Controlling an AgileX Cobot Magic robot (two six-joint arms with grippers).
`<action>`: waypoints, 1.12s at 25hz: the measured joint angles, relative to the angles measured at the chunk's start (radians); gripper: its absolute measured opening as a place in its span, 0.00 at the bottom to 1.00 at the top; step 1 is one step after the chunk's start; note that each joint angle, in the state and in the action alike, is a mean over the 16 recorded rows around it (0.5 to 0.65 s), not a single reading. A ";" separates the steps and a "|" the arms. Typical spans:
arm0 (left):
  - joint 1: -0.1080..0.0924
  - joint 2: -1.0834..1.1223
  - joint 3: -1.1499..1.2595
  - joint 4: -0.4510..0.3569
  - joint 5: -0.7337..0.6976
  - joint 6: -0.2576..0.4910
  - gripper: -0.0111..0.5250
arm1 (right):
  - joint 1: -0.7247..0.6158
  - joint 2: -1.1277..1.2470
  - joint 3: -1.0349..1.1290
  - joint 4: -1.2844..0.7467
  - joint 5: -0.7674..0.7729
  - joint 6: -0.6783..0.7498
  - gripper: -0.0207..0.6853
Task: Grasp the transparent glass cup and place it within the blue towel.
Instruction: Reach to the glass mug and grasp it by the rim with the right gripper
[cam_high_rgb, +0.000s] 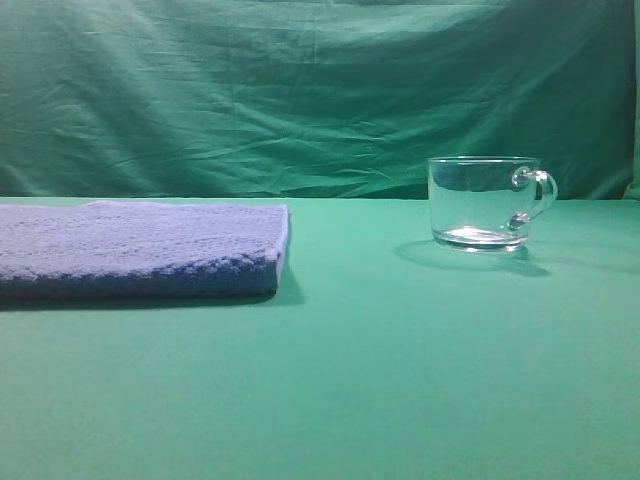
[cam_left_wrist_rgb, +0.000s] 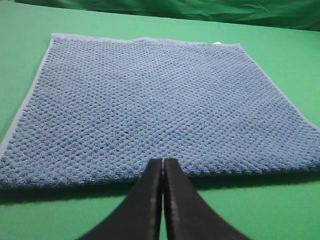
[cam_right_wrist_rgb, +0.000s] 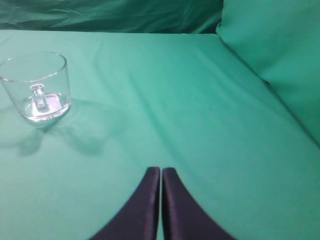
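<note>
Short clear glass mug (cam_right_wrist_rgb: 36, 89) upright at upper left, handle facing right tool (cam_right_wrist_rgb: 161, 172), jaws pressed together, empty; nearer than left tool (cam_left_wrist_rgb: 163, 162), likewise closed, facing bumpy blue towel (cam_left_wrist_rgb: 150, 105).

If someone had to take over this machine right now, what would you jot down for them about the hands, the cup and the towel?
Left hand: shut, holding nothing, just short of the near edge of the blue towel.
Right hand: shut, holding nothing, apart from the glass cup, which sits ahead and to its left.
Cup: upright and seemingly empty on the green table, off to the right of the towel with a clear gap between them. The wrist view shows its handle facing the right hand.
Towel: lying flat and folded, nothing on it.
Done: nothing yet.
Left: open a hand, grasp the cup, set it on the towel.
</note>
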 joint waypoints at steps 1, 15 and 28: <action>0.000 0.000 0.000 0.000 0.000 0.000 0.02 | 0.000 0.000 0.000 0.006 -0.020 0.004 0.03; 0.000 0.000 0.000 0.000 0.000 0.000 0.02 | 0.038 0.125 -0.193 0.094 -0.223 0.058 0.03; 0.000 0.000 0.000 0.000 0.000 0.000 0.02 | 0.120 0.685 -0.647 0.108 0.201 -0.037 0.03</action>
